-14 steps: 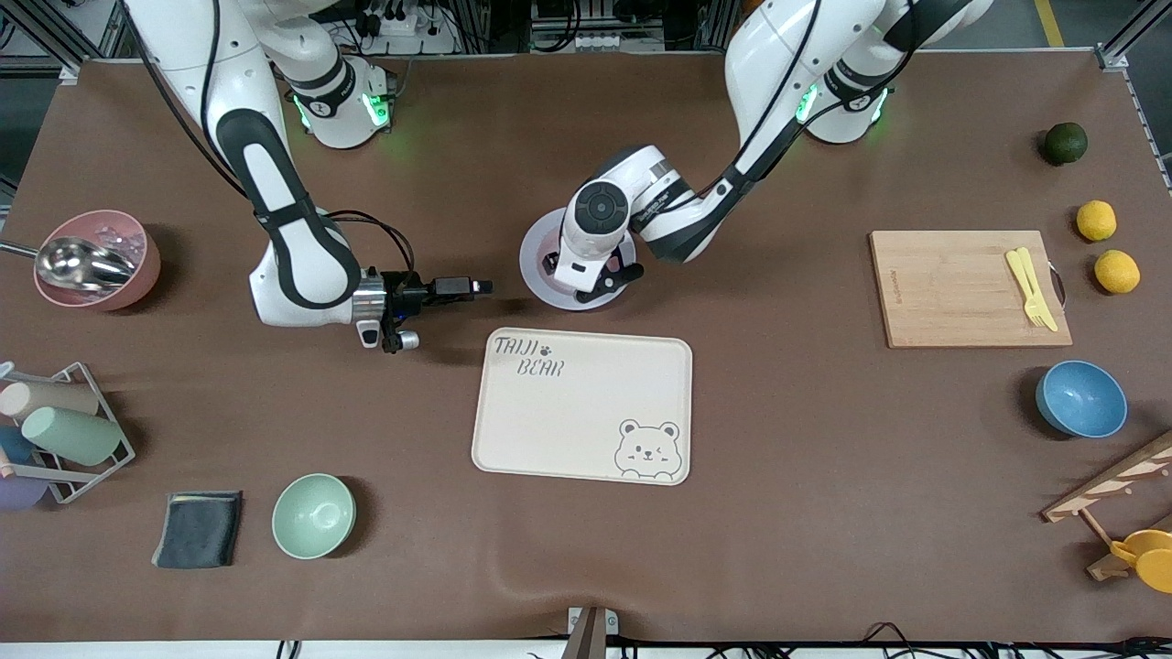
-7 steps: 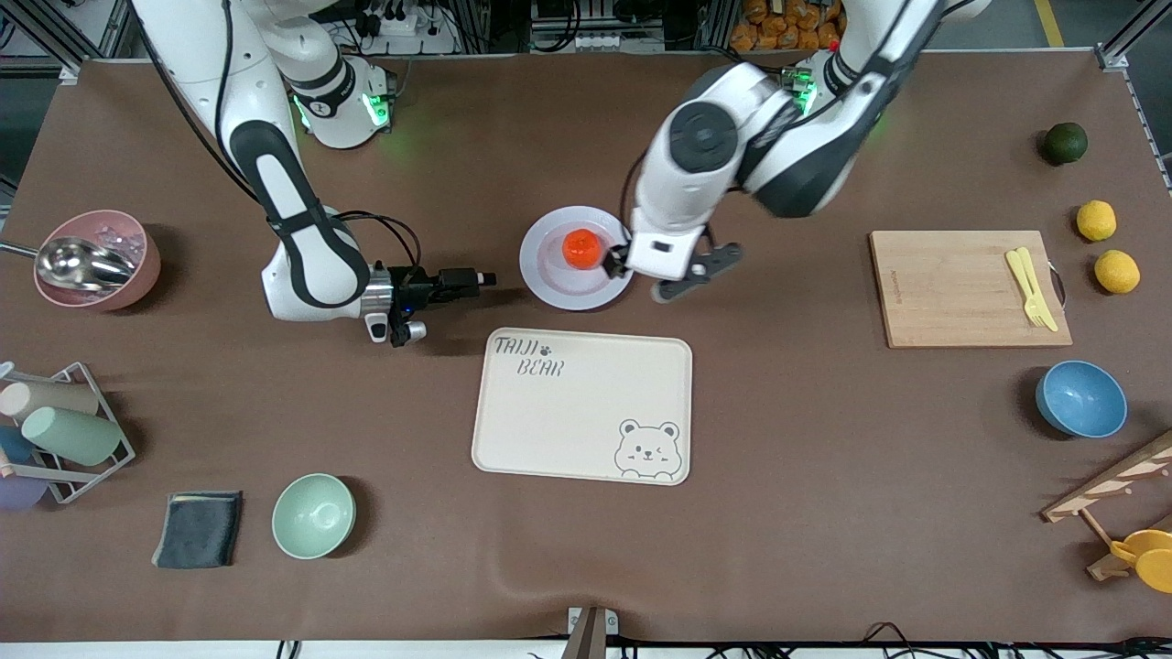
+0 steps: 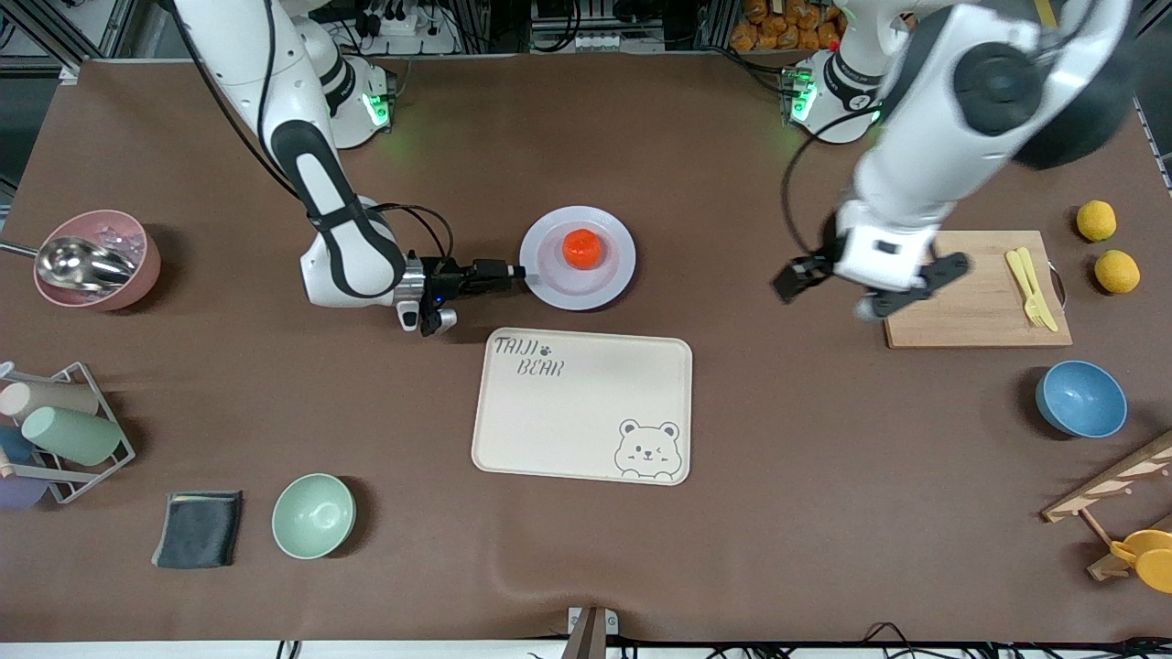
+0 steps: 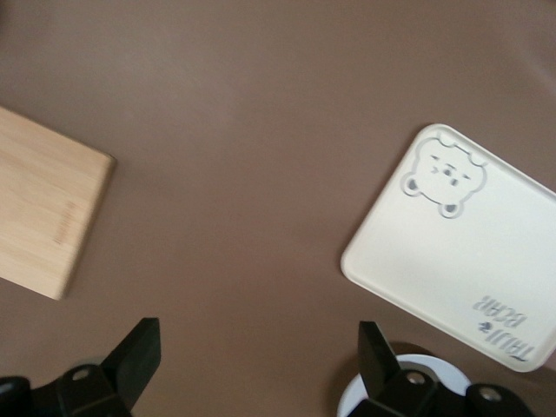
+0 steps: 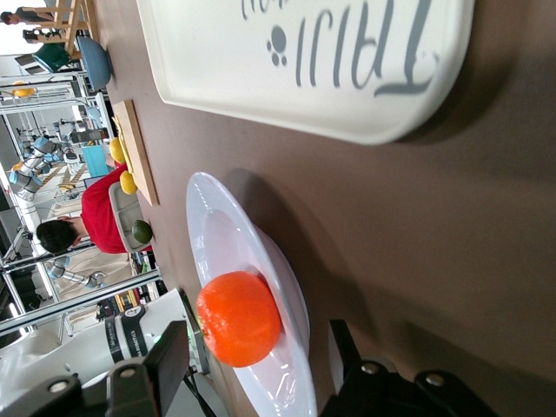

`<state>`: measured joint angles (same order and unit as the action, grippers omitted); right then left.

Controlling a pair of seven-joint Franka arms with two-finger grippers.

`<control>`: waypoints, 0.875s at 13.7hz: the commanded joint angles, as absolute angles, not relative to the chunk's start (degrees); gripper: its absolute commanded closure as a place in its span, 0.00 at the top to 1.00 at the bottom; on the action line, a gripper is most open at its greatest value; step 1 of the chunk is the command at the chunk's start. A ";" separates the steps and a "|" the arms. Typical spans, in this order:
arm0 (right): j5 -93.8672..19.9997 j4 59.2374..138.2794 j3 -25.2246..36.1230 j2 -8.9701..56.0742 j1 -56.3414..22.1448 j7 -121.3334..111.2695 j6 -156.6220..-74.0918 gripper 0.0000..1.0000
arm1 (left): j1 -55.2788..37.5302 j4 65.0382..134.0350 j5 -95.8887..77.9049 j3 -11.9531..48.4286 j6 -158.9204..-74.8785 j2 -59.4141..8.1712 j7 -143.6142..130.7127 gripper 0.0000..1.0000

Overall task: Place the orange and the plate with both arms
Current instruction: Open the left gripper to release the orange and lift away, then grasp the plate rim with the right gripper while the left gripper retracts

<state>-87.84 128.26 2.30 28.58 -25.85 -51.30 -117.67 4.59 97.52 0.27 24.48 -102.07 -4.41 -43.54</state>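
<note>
The orange (image 3: 580,248) sits in the middle of the lavender-white plate (image 3: 553,283), which lies on the table farther from the front camera than the bear tray. My right gripper (image 3: 515,272) is open and low over the table at the plate's edge toward the right arm's end. In the right wrist view the plate's rim (image 5: 228,228) and the orange (image 5: 239,319) lie between its fingers (image 5: 169,356). My left gripper (image 3: 856,291) is open, empty and raised over the table beside the cutting board. A sliver of the plate (image 4: 349,398) shows in the left wrist view.
The cream bear tray (image 3: 581,405) lies nearer the front camera than the plate. A cutting board (image 3: 952,288) with a yellow fork (image 3: 1030,288), two lemons (image 3: 1096,220) and a blue bowl (image 3: 1080,398) are toward the left arm's end. A mint bowl (image 3: 313,515), pink bowl (image 3: 96,259) and cup rack (image 3: 55,430) are toward the right arm's end.
My left gripper left the orange on the plate and swung up and away toward the cutting board. My right gripper came down and across through the air to the plate's rim.
</note>
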 commanded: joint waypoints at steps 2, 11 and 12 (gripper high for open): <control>-91.31 128.76 2.72 29.79 -26.36 -54.67 -117.86 0.69 | 10.45 92.21 1.14 25.05 -94.15 -2.99 -31.40 1.00; -94.65 129.11 2.72 29.71 -30.23 -54.76 -120.58 0.61 | 2.37 86.58 0.88 8.70 -89.56 -1.76 -12.74 1.00; -95.09 129.20 2.72 29.71 -30.76 -54.76 -120.59 0.59 | 2.46 86.57 0.70 8.61 -89.47 -1.67 -12.83 1.00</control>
